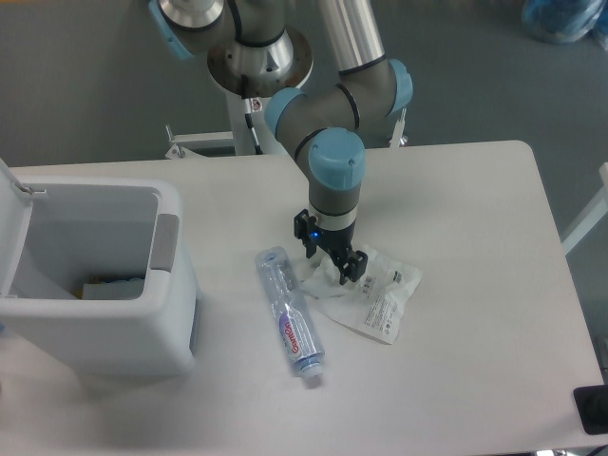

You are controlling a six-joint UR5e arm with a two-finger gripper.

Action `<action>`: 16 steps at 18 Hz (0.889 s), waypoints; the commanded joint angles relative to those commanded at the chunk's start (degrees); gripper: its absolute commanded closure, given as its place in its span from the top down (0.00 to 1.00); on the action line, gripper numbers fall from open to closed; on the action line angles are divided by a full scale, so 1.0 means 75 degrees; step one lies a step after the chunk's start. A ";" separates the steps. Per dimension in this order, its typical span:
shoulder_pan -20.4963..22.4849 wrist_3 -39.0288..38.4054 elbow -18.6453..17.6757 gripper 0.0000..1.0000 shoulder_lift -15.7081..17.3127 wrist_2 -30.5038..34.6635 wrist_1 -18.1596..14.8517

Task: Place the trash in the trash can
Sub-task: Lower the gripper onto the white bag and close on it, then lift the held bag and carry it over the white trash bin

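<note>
Two pieces of trash lie on the white table (475, 209). One is a crumpled white-and-clear wrapper (378, 296) with a printed label. The other is a crushed clear bottle (290, 316) with red lettering, lying lengthwise to the wrapper's left. My gripper (330, 263) points straight down and stands open over the wrapper's left end, one finger on either side of its bunched-up edge. Whether the fingertips touch the plastic is unclear. The trash can (169, 249) is the boxy white bin at the left, with its lid swung open.
Some earlier waste (104, 285) lies at the bottom of the bin. The arm's base column (249, 66) stands behind the table's far edge. A dark object (594, 408) sits at the table's front right corner.
</note>
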 joint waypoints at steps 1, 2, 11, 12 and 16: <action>0.0000 -0.0036 0.0012 0.38 0.0012 0.0000 0.0000; 0.0000 -0.0048 0.0035 0.23 0.0012 -0.0012 0.0000; -0.0012 -0.0036 0.0187 0.00 0.0047 -0.0047 -0.0023; 0.0000 -0.0036 0.0234 0.00 0.0058 -0.0047 -0.0023; 0.0140 0.0058 0.0515 0.00 0.0187 -0.0024 -0.0152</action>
